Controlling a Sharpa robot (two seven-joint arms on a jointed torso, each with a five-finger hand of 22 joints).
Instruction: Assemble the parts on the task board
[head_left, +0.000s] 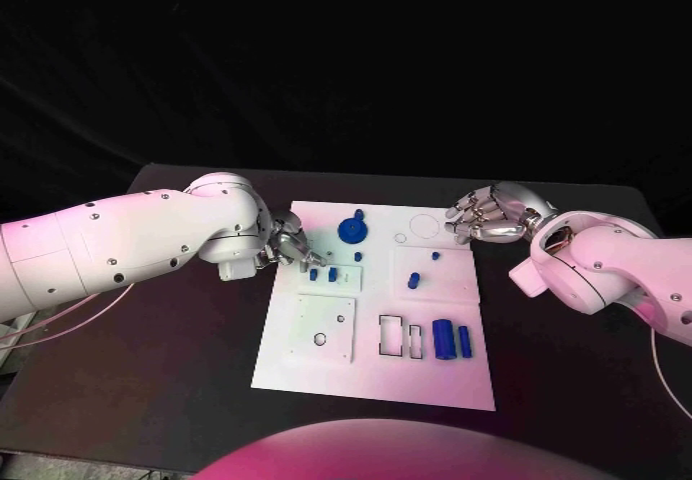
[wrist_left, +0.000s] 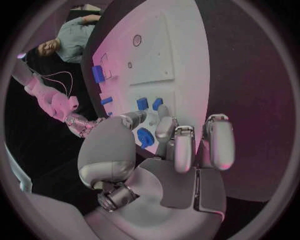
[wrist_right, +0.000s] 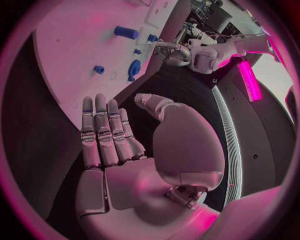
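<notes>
Task board (head_left: 325, 365): white rectangular plate in the middle of the black bench (head_left: 173, 400), long axis running near to far, slightly skewed so the near end sits further right.

Round blue part (head_left: 352, 230): disc with a small tab pointing far, on the far half of the board.

Small blue parts, left group (head_left: 333, 273): two short pegs side by side, just near the disc, close beside the left hand's fingertips; whether a fingertip touches one cannot be told.

Small blue parts, centre (head_left: 415, 281): one short piece, with another smaller one further off toward the far right of it.

Blue cylinders (head_left: 444, 342): two, lying side by side at the near right of the board, long axes near to far, next to two empty rectangular outlines on their left.

Left hand (head_left: 293, 248): at the board's left edge, fingers extended over the board toward the left group; holds nothing that can be seen, fingers apart.

Right hand (head_left: 488, 215): off the board's far right corner, above the bench; in the right wrist view its fingers are straight and together, thumb apart, holding nothing.
</notes>
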